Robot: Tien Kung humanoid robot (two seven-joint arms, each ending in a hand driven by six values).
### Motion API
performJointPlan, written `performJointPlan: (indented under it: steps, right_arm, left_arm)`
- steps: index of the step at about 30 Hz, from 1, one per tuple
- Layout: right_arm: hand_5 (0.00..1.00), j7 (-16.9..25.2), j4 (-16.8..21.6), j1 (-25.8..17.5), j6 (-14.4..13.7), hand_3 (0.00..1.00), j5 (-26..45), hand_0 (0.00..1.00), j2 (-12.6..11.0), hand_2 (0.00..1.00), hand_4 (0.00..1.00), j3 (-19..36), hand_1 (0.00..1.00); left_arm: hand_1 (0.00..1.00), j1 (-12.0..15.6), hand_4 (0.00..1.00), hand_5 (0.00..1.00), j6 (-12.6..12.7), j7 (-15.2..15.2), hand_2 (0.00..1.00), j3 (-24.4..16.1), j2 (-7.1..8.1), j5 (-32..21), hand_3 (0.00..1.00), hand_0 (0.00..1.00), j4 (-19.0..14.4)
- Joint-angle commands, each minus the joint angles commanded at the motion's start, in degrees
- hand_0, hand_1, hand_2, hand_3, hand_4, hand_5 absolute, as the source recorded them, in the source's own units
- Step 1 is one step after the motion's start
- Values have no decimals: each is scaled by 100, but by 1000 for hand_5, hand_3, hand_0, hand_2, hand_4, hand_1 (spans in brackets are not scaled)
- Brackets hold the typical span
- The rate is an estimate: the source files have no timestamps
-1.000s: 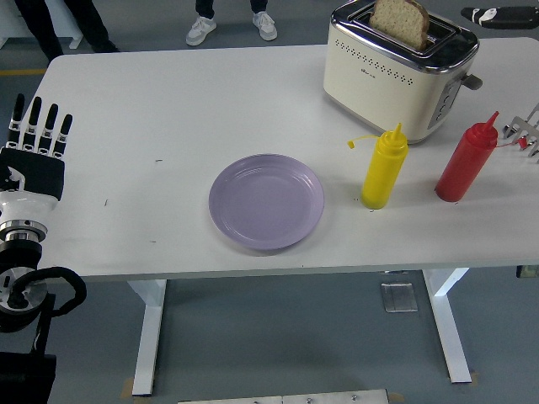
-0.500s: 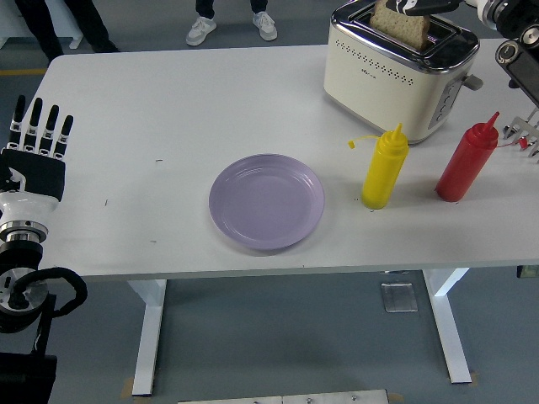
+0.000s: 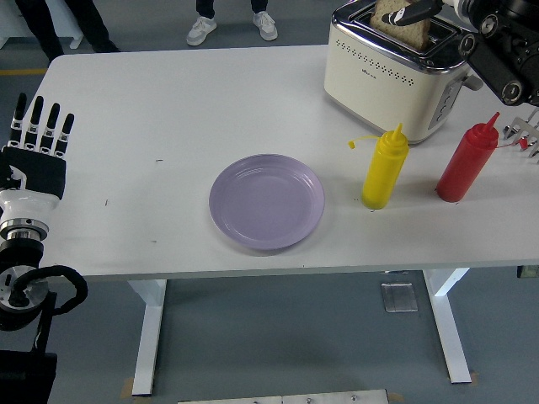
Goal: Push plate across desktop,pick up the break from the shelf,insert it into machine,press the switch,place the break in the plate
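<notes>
A lilac plate [image 3: 266, 201] lies on the white table [image 3: 168, 109], a little in front of its middle. At the back right stands a cream toaster [image 3: 387, 71], and a slice of bread [image 3: 394, 20] sticks up out of its slot. My right hand [image 3: 418, 12] comes in from the top right corner and lies across the top of the slice, mostly cut off by the picture's edge. My left hand [image 3: 38, 126] rests at the table's left edge, fingers straight and holding nothing.
A yellow squeeze bottle [image 3: 385, 167] and a red one [image 3: 466, 160] stand in front of the toaster, right of the plate. A metal rack [image 3: 526, 133] pokes in at the right edge. People's feet [image 3: 232, 27] show beyond the far side.
My right arm has swung in from the top right and down over the toaster, ending on the bread slice. The left hand, plate and bottles stay put.
</notes>
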Motion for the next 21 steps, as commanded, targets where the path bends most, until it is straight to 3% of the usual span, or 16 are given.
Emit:
performJointPlan:
  steps: [6,7,12,13,18,19,21]
  right_arm:
    - [461,17,-402,118,12,840,302,741,161,755,821,-535,739]
    - [440,24,-429,129,14,792,340,652,180,673,801,-583,667]
    - [440,82,-455,167,-15,792,449,652,262,673,801,-694,667]
    - [416,91,-450,174,-18,757,469,566,276,628,779,-706,610]
    - [416,129,-455,211,-55,757,565,566,365,628,779,-807,610]
    - [360,135,-460,215,-73,707,582,486,386,574,717,-837,560]
    - [360,149,-469,214,-115,707,615,486,422,574,717,-885,560]
  left_arm:
    - [811,-46,619,998,1,-1,833,7,-2,-2,764,797,7]
    - [811,-51,620,998,0,-1,832,8,-3,-2,764,796,8]
    - [811,-69,620,998,2,0,832,15,-6,-1,764,796,17]
    - [810,-71,620,998,2,1,833,15,-7,-1,763,796,18]
    - [810,-84,620,998,2,3,833,22,-8,0,763,796,20]
    - [810,-88,620,998,2,3,832,24,-8,0,764,796,20]
    - [810,-96,620,998,3,4,832,27,-8,-1,764,796,21]
